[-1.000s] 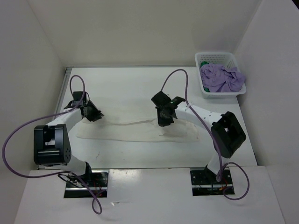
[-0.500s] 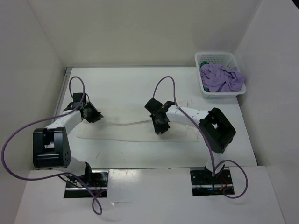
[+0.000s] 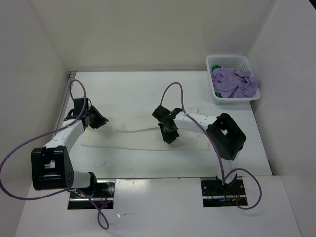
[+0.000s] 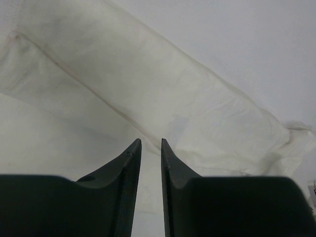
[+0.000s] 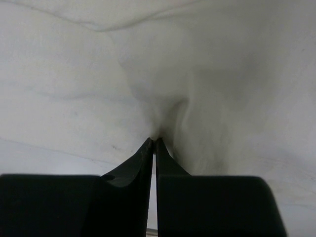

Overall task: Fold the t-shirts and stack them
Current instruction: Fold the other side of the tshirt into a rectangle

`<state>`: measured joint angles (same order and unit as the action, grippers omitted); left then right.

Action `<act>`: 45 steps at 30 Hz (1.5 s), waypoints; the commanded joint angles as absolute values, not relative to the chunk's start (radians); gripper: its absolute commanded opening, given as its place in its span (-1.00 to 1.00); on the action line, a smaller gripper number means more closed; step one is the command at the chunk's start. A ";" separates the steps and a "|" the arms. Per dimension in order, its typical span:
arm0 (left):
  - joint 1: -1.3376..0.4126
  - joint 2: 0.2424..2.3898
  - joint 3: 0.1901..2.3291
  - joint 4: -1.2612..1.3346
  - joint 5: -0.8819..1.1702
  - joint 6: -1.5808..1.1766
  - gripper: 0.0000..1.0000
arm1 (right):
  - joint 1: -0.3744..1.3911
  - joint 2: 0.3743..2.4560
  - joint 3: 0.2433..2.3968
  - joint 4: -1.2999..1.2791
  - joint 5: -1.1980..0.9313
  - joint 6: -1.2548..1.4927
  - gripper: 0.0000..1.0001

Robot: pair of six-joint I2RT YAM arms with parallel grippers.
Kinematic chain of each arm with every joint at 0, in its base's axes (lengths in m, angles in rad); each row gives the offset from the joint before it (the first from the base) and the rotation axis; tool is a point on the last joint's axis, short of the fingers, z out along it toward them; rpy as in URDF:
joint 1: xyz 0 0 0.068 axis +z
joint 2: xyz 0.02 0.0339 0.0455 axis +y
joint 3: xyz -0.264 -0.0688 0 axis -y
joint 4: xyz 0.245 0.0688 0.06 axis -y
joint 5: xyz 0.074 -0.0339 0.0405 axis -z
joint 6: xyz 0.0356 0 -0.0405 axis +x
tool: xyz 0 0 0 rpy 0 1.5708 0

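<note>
The white t-shirt [image 3: 143, 140] lies as a long, partly folded band across mid-frame; the right gripper [image 3: 168, 133] pinches a pucker of it at centre; the left gripper [image 3: 95, 120] sits at its left end with fingers narrowly apart, and I cannot tell whether it holds cloth; the lilac t-shirt [image 3: 234, 83] and green t-shirt [image 3: 216, 80] lie crumpled in the basket [image 3: 227, 58], upper right; nothing is stacked yet.

My left arm [image 3: 66, 134] reaches forward along the left side, left fingers [image 4: 126, 173] parted by a narrow gap. My right arm [image 3: 197, 120] bends inward to the left, right fingers [image 5: 140, 163] pinched tight on the white t-shirt [image 5: 212, 74].
</note>
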<state>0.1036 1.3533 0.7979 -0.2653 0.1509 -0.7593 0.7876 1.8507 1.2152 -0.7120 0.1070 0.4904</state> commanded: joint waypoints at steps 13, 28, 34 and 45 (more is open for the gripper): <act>0.118 1.304 0.902 -0.308 0.155 -0.738 -0.40 | 0.799 1.779 1.235 -0.678 -0.255 0.517 -0.87; 0.061 1.423 0.916 -0.273 0.043 -0.672 -0.37 | 0.516 1.637 1.180 -0.617 -0.224 0.505 -0.82; 0.023 1.618 0.985 -0.322 -0.072 -0.617 -0.69 | 0.505 1.700 1.215 -0.522 -0.179 0.532 -1.00; 0.067 1.688 0.968 -0.443 -0.135 -0.594 -0.90 | 0.427 1.772 1.236 -0.413 -0.069 0.607 -1.00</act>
